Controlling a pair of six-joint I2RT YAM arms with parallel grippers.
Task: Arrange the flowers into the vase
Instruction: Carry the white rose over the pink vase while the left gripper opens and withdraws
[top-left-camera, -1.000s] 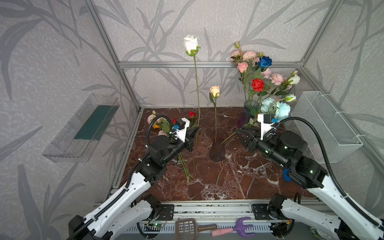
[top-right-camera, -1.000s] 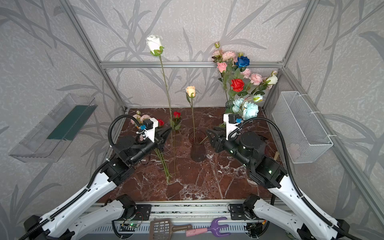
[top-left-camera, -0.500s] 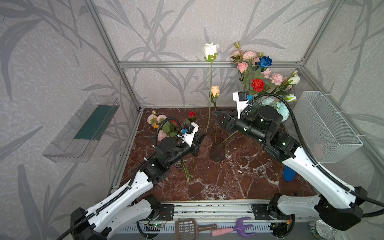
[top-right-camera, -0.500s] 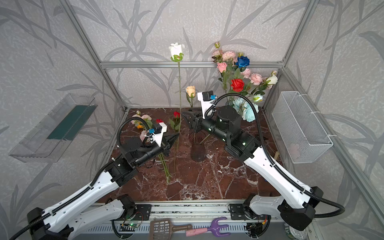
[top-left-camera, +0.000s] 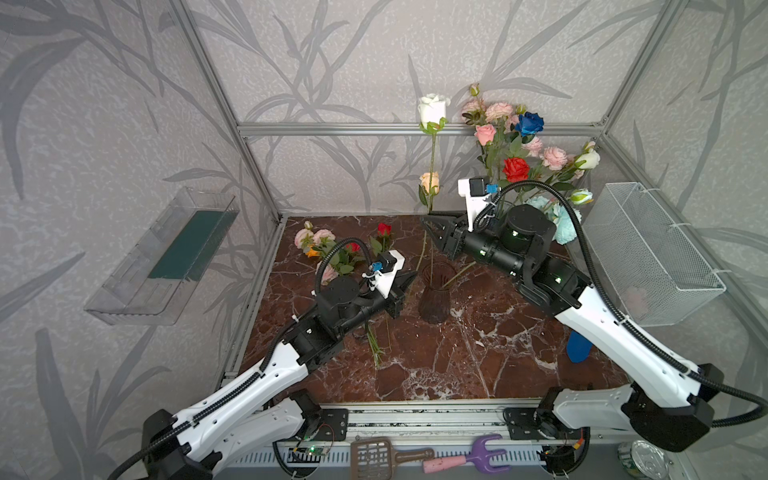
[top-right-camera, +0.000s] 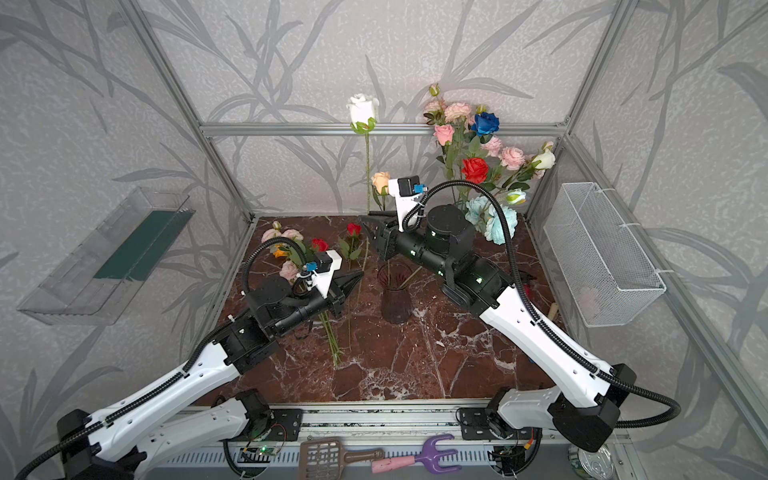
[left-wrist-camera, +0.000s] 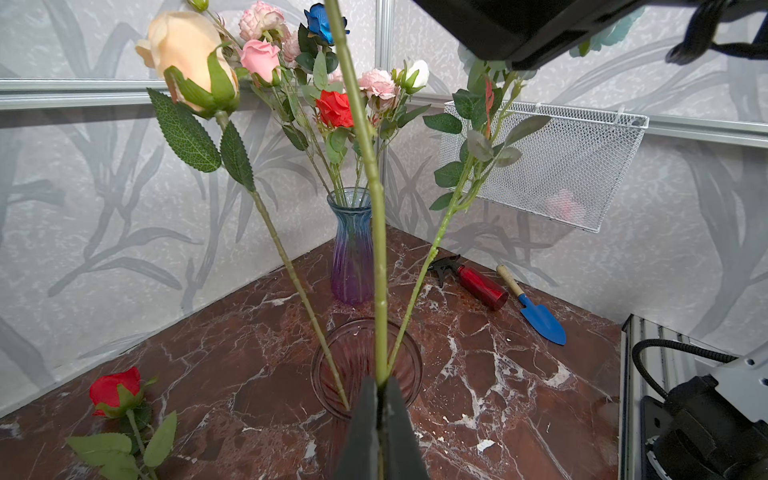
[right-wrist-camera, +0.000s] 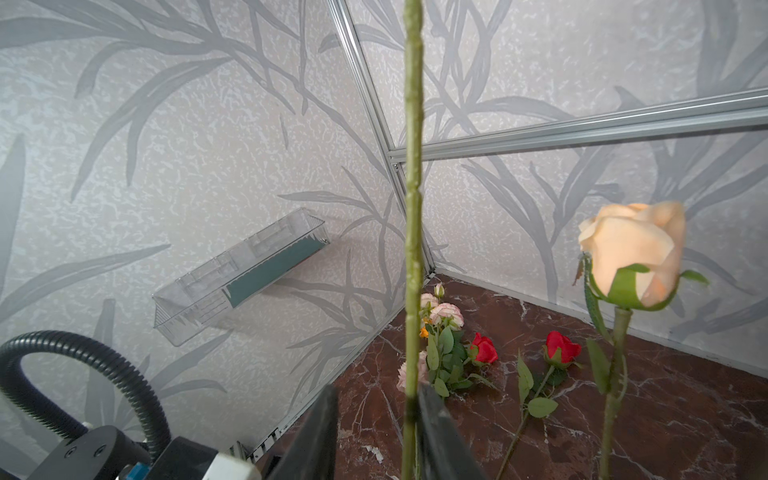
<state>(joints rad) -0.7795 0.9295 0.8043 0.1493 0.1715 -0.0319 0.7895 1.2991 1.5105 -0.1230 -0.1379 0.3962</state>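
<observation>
My left gripper (top-left-camera: 409, 280) (left-wrist-camera: 380, 386) is shut on the long green stem (left-wrist-camera: 376, 208) of a white rose (top-left-camera: 433, 109) (top-right-camera: 363, 109), held upright just left of the dark glass vase (top-left-camera: 434, 297) (top-right-camera: 395, 297). Higher up that stem (right-wrist-camera: 413, 208), my right gripper (top-left-camera: 430, 224) (right-wrist-camera: 374, 399) is open with its jaws astride the stem. One of its fingers (right-wrist-camera: 430, 403) lies close beside the stem. A peach rose (top-left-camera: 429, 183) (left-wrist-camera: 187, 54) (right-wrist-camera: 636, 253) and a leafy stem (left-wrist-camera: 449, 208) stand in the vase.
A blue-purple vase (left-wrist-camera: 353, 249) with a mixed bouquet (top-left-camera: 511, 158) stands at the back right. Loose flowers (top-left-camera: 328, 249) and red roses (right-wrist-camera: 484, 349) lie at the back left. There are also a wire basket (top-left-camera: 652, 257), a wall tray (top-left-camera: 166, 257), a red spray bottle (left-wrist-camera: 478, 282) and a blue trowel (left-wrist-camera: 540, 320).
The left gripper has carried the white rose rightward to the vase. The right arm has risen and swung in to the stem, and its jaws have narrowed around it.
</observation>
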